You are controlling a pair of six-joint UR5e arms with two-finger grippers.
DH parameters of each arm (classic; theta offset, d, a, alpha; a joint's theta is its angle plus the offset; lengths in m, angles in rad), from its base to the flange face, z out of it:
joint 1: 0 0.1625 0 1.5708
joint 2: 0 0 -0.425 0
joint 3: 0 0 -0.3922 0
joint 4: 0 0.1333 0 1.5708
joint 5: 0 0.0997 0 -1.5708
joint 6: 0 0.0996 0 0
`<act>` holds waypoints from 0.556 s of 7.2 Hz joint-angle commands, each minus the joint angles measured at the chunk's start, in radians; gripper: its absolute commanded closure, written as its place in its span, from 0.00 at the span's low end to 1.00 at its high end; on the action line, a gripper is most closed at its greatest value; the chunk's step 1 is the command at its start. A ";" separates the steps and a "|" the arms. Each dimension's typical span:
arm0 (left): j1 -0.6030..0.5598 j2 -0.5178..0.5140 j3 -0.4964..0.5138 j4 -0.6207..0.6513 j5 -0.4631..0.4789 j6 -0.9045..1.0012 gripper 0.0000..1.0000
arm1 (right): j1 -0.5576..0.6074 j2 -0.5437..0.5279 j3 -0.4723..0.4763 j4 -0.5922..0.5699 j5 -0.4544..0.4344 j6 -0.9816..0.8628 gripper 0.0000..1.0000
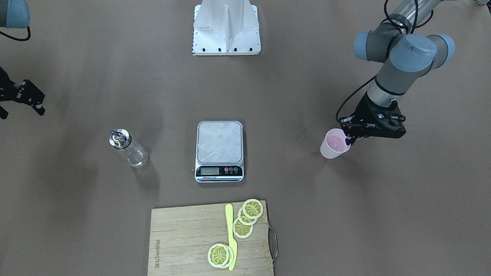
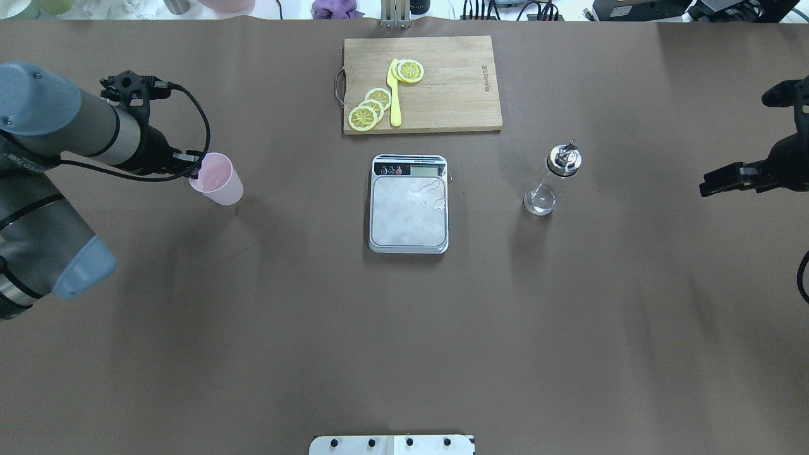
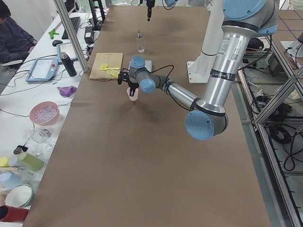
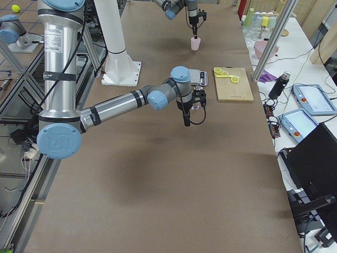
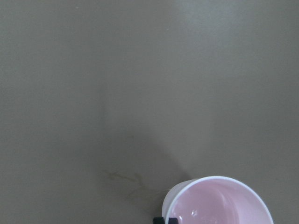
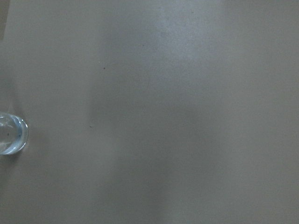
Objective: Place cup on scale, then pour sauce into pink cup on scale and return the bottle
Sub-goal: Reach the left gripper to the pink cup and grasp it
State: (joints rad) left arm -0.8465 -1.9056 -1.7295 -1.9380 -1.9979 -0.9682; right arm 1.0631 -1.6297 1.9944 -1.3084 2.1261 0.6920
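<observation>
Left pincer (image 1: 348, 138) grips the pink cup (image 1: 333, 147) by its rim (toward the desk (image 1: 422, 214)'s left edge); best lifted straight, kept level, centred on the scale (image 1: 219, 141).

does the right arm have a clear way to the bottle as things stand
Likely yes: only bare table lies between the right gripper and the bottle. The scale sits beyond the bottle, and the left gripper is far off at the cup.
</observation>
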 commanded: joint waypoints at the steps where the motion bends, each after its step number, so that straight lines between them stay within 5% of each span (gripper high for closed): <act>1: 0.013 -0.192 -0.015 0.237 0.005 -0.073 1.00 | -0.002 0.002 0.001 0.000 0.000 -0.002 0.00; 4: 0.093 -0.375 0.005 0.385 0.063 -0.165 1.00 | -0.002 0.008 0.001 0.001 0.000 0.000 0.00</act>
State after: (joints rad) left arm -0.7857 -2.2033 -1.7346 -1.6225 -1.9734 -1.1031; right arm 1.0616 -1.6239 1.9957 -1.3071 2.1261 0.6906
